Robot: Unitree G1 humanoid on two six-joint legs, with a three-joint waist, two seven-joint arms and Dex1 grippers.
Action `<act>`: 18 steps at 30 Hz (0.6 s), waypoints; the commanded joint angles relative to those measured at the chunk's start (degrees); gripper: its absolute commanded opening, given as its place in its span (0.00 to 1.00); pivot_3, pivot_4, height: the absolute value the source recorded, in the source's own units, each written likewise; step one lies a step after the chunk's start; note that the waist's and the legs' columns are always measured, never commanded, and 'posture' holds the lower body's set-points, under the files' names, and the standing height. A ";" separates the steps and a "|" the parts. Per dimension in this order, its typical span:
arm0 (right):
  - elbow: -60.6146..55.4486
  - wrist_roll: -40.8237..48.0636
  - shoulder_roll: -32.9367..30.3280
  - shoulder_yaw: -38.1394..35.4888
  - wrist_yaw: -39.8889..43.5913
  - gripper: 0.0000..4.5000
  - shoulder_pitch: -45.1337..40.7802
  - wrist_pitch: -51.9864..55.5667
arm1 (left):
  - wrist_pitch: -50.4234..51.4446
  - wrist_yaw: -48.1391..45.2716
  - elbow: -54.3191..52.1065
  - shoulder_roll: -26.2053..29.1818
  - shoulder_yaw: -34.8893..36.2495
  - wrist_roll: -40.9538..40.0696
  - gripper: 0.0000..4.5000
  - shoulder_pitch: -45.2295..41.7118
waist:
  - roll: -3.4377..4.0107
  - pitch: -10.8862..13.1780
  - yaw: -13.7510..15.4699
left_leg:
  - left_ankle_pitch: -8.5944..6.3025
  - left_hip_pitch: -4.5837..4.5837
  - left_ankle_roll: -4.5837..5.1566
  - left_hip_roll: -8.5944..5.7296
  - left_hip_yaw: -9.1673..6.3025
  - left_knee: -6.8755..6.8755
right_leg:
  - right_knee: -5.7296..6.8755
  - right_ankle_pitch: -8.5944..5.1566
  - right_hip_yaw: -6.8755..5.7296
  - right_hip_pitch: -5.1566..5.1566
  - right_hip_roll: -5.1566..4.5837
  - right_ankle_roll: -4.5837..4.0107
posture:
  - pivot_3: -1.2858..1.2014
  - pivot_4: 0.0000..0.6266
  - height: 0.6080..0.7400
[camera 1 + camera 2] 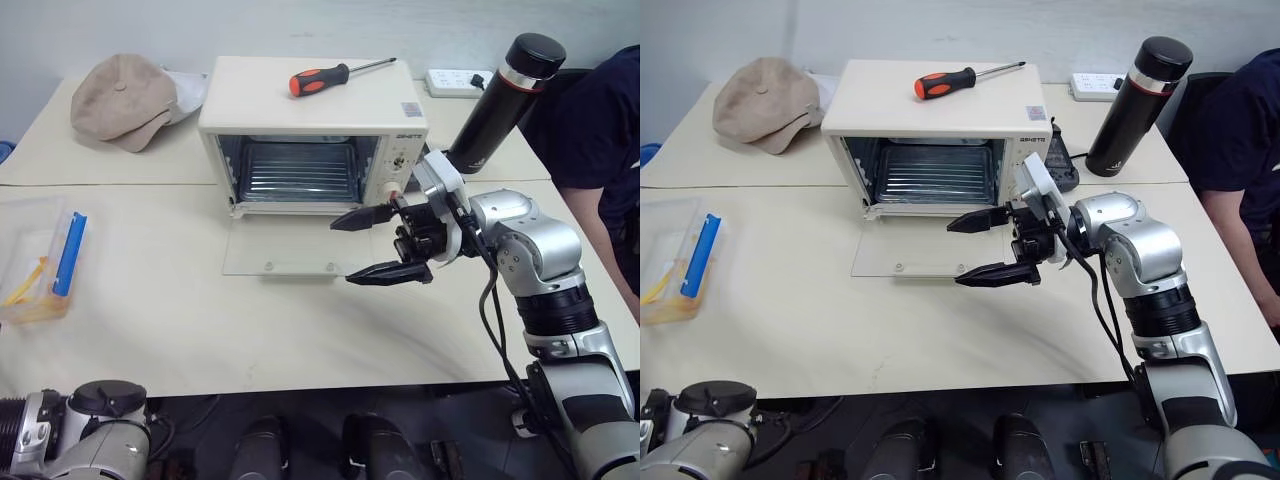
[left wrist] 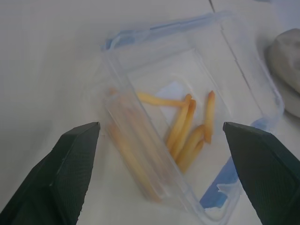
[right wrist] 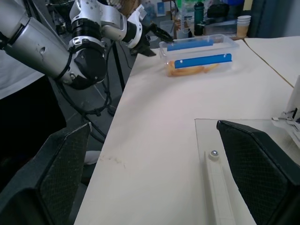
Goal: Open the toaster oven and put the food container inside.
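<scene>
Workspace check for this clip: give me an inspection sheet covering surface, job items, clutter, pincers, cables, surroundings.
Surface: cream table, pale scuff near the front edge.
Job's things: toaster oven with its glass door folded flat on the table, rack bare; food container at the table's left edge, fries inside.
Clutter: screwdriver on the oven top; beige cap; black flask.
Grippers: left pincer open over the container; right pincer open above the door.
Cables: power strip to the right of the oven.
Surroundings: a person in dark clothes at the right.
</scene>
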 commanded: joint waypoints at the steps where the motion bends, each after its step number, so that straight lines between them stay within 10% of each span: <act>1: -4.24 1.93 -0.97 -2.83 -2.04 1.00 0.86 1.19 | -0.43 2.99 2.63 2.10 -0.83 4.57 0.99 -3.27 | -0.01 0.00 -0.15 | -0.01 0.01 -0.02 0.01 0.04 -0.01 | 0.00 0.00 0.00 -0.01 0.01 0.00 | 0.52 0.24 1.00; 18: -9.89 5.71 -3.90 -6.13 -6.29 1.00 4.10 5.67 | -3.25 2.82 12.35 9.06 -6.57 12.42 0.01 -5.54 | -0.20 0.01 -0.26 | -0.04 -0.03 -0.14 0.06 0.19 -0.06 | 0.07 0.00 0.01 -0.28 0.00 0.00 | 0.52 0.24 1.00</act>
